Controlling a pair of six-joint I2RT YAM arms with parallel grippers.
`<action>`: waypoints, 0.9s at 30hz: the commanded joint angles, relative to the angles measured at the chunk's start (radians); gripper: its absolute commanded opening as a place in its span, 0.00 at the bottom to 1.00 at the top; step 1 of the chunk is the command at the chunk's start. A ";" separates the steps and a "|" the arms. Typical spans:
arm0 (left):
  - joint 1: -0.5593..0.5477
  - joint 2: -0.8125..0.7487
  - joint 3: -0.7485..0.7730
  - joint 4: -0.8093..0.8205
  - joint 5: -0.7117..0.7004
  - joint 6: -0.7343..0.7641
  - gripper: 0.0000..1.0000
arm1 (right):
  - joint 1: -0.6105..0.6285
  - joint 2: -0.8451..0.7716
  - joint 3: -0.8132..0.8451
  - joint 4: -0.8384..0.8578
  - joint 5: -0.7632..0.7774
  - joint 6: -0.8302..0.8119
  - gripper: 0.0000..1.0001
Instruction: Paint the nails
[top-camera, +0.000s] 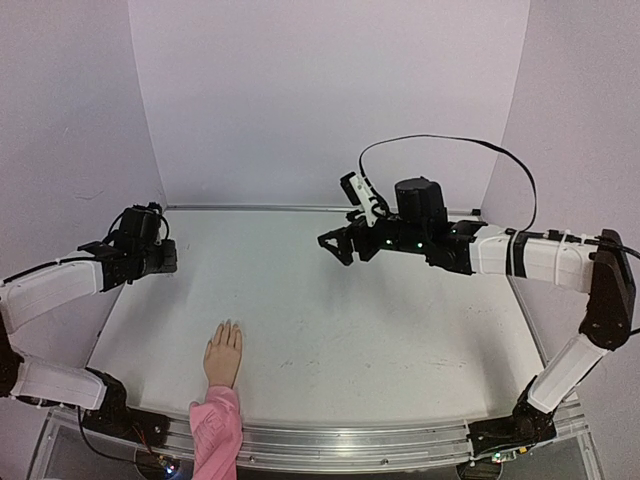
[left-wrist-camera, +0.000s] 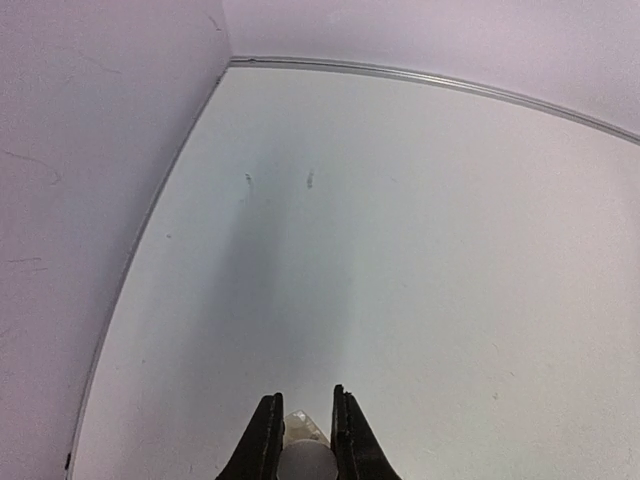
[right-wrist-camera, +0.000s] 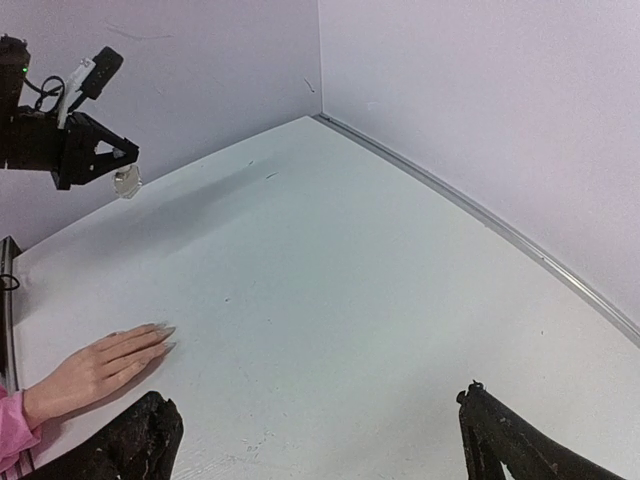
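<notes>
**Now: left pincer holds a small object, right pincer is released**

Currently the mannequin hand (top-camera: 222, 357) lies flat on the counter (top-camera: 400, 330), close to the front edge and on the left side. Its fingers point away from the arm bases, and its pink sleeve (top-camera: 215, 430) reaches over the front edge. The nails (top-camera: 229, 326) are at the far ends of the fingers, and they are greyish, unlike the skin.

The left pincer (left-wrist-camera: 305, 396) is raised above the left part of the counter, well apart from the hand. It is clenched on a small whitish object (left-wrist-camera: 303, 452), which sits between its two fingers. What this object is I cannot tell.

The right pincer (right-wrist-camera: 318, 400) is raised over the far middle of the counter, well apart from the hand. Its fingers stand wide apart and nothing is between them.
</notes>
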 joint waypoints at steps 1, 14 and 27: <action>0.085 0.075 -0.035 0.186 -0.071 -0.103 0.00 | 0.005 -0.042 0.005 0.036 0.041 -0.006 0.98; 0.203 0.225 -0.062 0.286 0.043 -0.353 0.00 | 0.004 -0.051 -0.024 0.051 0.058 0.002 0.98; 0.104 0.431 -0.012 0.277 -0.090 -0.484 0.03 | 0.004 -0.025 -0.011 0.062 0.048 0.014 0.98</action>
